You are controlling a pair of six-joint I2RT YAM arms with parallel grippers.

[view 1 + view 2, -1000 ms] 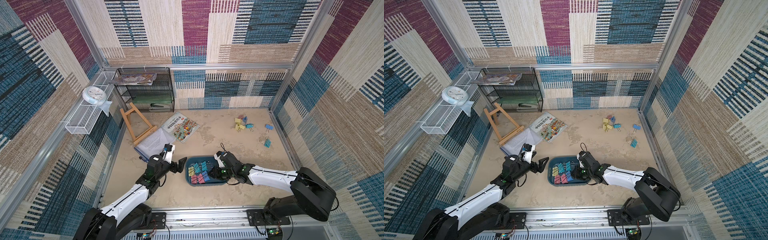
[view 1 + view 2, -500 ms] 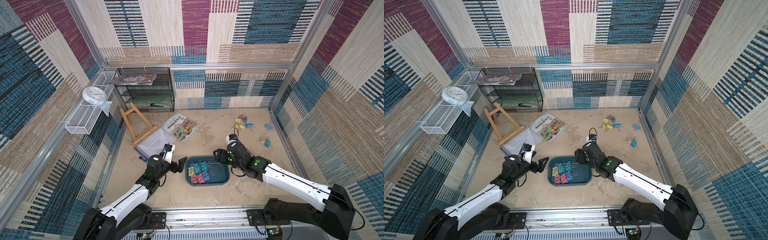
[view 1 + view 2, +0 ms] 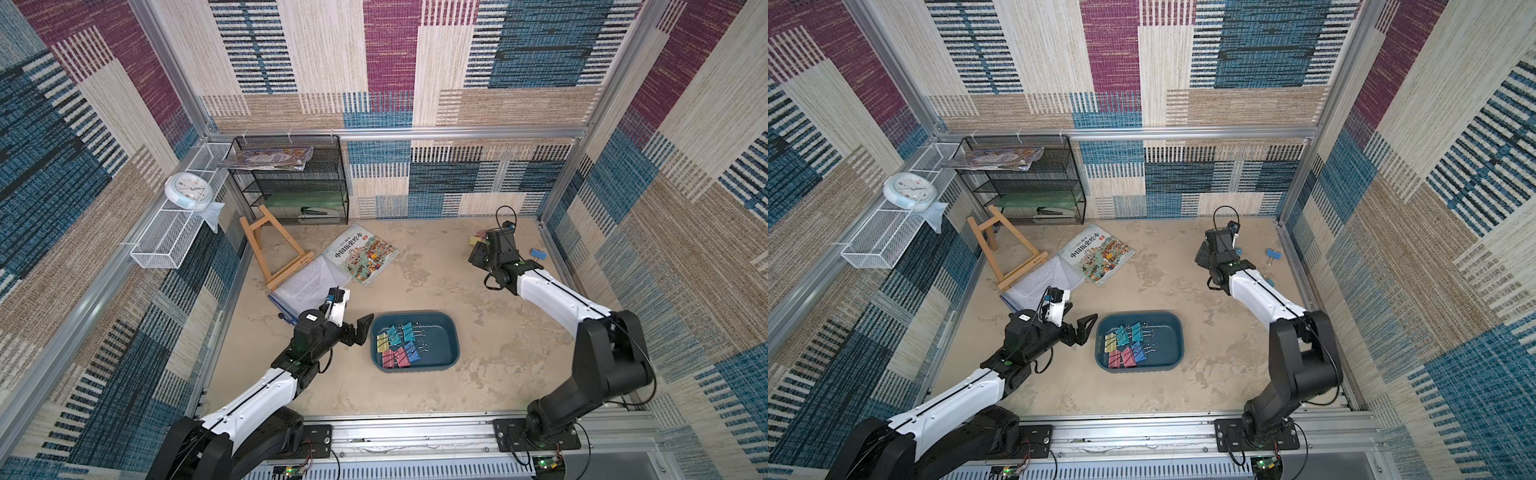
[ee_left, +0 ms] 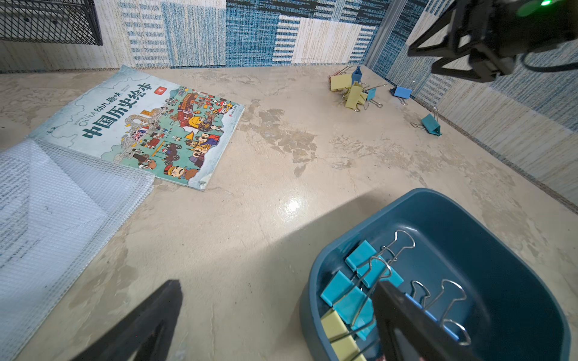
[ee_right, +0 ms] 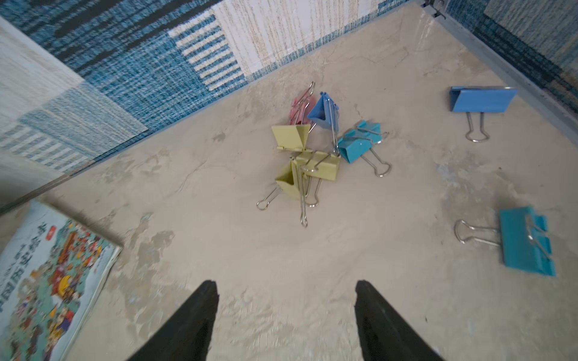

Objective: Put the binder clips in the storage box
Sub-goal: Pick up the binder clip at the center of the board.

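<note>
Right gripper (image 5: 286,289) is hovering above the worktop (image 5: 281,243), jaws standing partly apart with nothing between them; it is carrying no clip. Just ahead of its fingertips a knot of binder clips (image 5: 308,150) is lying: pink, blue, teal and three yellow, bodies touching and wire handles crossing. Two more are sitting apart from that knot, off to the gripper's outer side toward the side wall: a blue clip (image 5: 481,98) and a teal clip (image 5: 527,242). Storage box (image 3: 438,345) is sitting well behind this gripper, just beside the left gripper (image 3: 359,330), which is waiting wide open and empty at the box's end. A batch of clips (image 3: 397,345) is already lying inside, so the job is looking a little short of halfway. Risks from here, as I am judging them: closing on the knot is likely to be catching two bodies or a stray handle. Interlocked wires could be dragging a neighbour along, only to shed it on the worktop mid-carry. Clips standing on edge could be tipping or skating away if one finger is touching first. A pinch on the thin wire alone would be letting the body swing and slip. The picture book (image 5: 47,275) is lying to the gripper's inner side, clear of the knot but near a low return path. The single clips are looking like the safer picks.
</note>
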